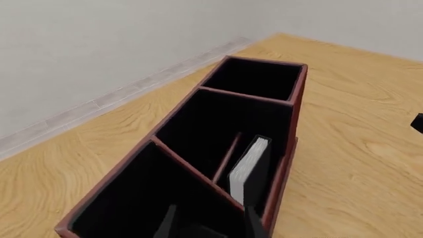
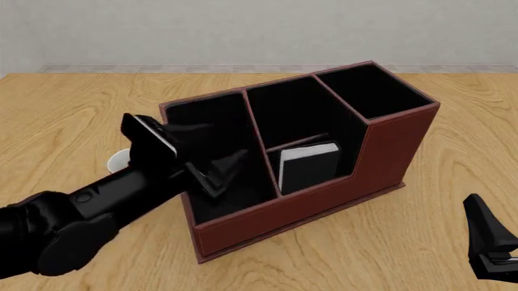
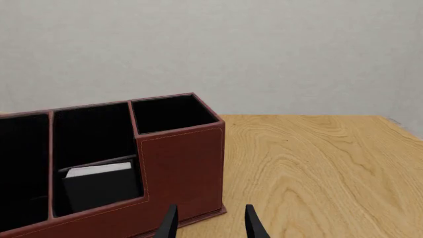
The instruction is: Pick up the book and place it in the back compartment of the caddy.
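Note:
The dark red-brown caddy [image 2: 389,154] stands in the middle of the table. The black book [image 2: 307,165] stands upright, white pages up, in the small low-walled back compartment [image 2: 324,185], between the thin cross divider and the low wall. Both wrist views also show the book [image 1: 254,168] [image 3: 99,186]. My left gripper [image 2: 217,173] hovers open over the end cell beside it, holding nothing and apart from the book; its fingertips [image 1: 168,223] show at the picture's edge. My right gripper [image 3: 211,225] is open and empty, low near the table's front right [image 2: 489,242].
The caddy's tallest deep cell [image 2: 376,91] is at its right end. Part of a white round rim [image 2: 119,161] shows behind my left arm. Bare wooden table [image 2: 437,242] lies between the caddy and my right gripper. A pale wall [image 2: 242,30] runs behind the table.

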Motion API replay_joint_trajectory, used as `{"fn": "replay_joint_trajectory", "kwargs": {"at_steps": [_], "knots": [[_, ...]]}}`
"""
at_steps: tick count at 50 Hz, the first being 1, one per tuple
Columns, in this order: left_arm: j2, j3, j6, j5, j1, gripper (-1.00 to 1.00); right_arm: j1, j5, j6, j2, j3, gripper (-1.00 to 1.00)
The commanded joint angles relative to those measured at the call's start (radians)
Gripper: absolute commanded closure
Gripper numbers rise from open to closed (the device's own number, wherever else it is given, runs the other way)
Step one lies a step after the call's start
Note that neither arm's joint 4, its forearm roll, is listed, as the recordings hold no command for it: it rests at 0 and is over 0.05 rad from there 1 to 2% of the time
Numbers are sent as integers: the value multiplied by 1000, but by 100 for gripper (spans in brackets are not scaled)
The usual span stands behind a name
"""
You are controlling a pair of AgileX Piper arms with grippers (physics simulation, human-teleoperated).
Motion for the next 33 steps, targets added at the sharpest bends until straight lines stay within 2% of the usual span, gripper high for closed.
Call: {"fn": "replay_joint_trajectory", "kwargs": {"at_steps": [1, 5, 8, 10, 12, 17, 18, 21, 23, 25, 28, 33], "knots": [[-195, 103, -23, 56, 95, -100, 0, 0, 0, 0, 0, -100], [-294, 143, -28, 95, 143, -100, 0, 0, 0, 0, 0, -100], [-388, 171, -59, 148, 178, -100, 0, 0, 0, 0, 0, -100], [-441, 181, -58, 185, 192, -100, 0, 0, 0, 0, 0, -100], [-471, 189, -24, 210, 204, -100, 0, 0, 0, 0, 0, -100], [-588, 191, -24, 319, 232, -100, 0, 0, 0, 0, 0, -100], [-656, 191, -29, 379, 253, -100, 0, 0, 0, 0, 0, -100], [-731, 198, -31, 439, 280, -100, 0, 0, 0, 0, 0, -100], [-818, 200, -99, 513, 303, -100, 0, 0, 0, 0, 0, -100], [-898, 209, -72, 584, 308, -100, 0, 0, 0, 0, 0, -100], [-957, 213, -75, 638, 324, -100, 0, 0, 0, 1, 0, -100], [-1162, 188, -100, 838, 396, -100, 0, 0, 0, 0, 0, -100]]}}
